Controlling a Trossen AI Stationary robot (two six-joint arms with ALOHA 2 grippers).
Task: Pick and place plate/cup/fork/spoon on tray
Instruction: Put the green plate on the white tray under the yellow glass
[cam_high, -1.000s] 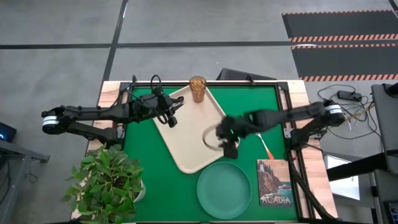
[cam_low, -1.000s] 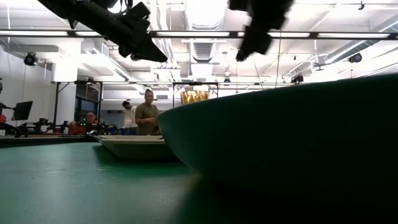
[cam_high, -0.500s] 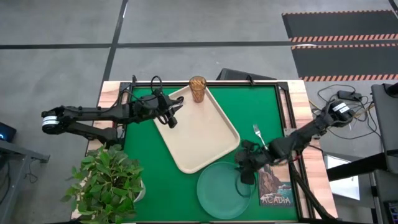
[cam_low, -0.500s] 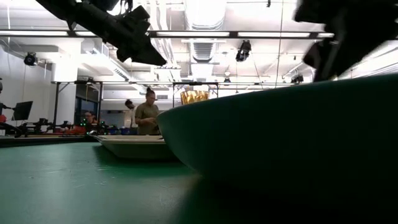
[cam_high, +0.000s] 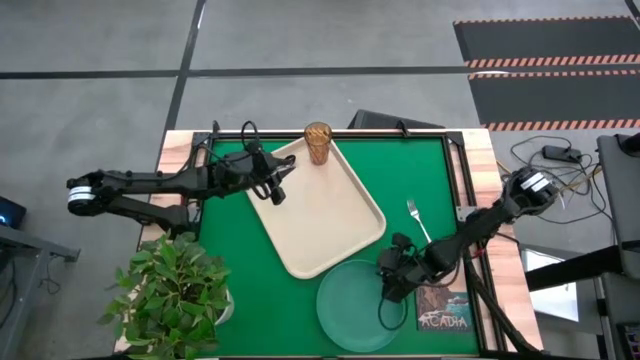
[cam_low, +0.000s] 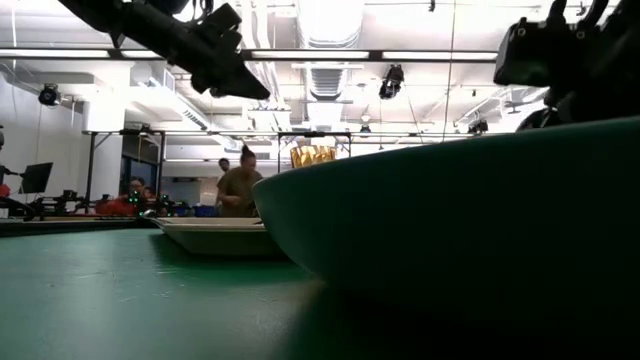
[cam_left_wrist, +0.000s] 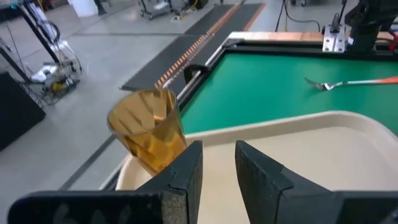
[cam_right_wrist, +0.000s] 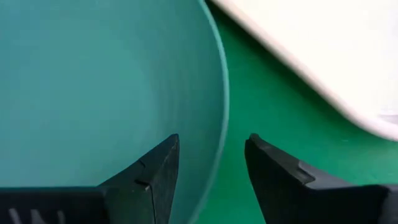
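The teal-green plate (cam_high: 355, 305) lies flat on the green mat near the front edge. My right gripper (cam_high: 390, 282) is open at the plate's right rim (cam_right_wrist: 224, 106), with one finger over the plate's inside and one over the mat outside it. My left gripper (cam_high: 277, 192) hovers empty over the left part of the cream tray (cam_high: 320, 215), its fingers a little apart (cam_left_wrist: 217, 165). The amber cup (cam_high: 318, 143) stands upright on the tray's far corner. The red-handled fork (cam_high: 424, 226) lies on the mat to the right of the tray. The spoon is not in view.
An "Acadia" picture book (cam_high: 443, 300) lies right of the plate, under my right arm. A potted plant (cam_high: 170, 290) stands at the table's near left corner. Bare green mat (cam_high: 245, 270) lies left of the plate. People stand in the room behind (cam_low: 238, 190).
My right gripper has gone from the tray's right edge toward the table's near edge and down to the plate's right rim, where its fingers now straddle the rim. The plate, tray, cup and fork have stayed in place.
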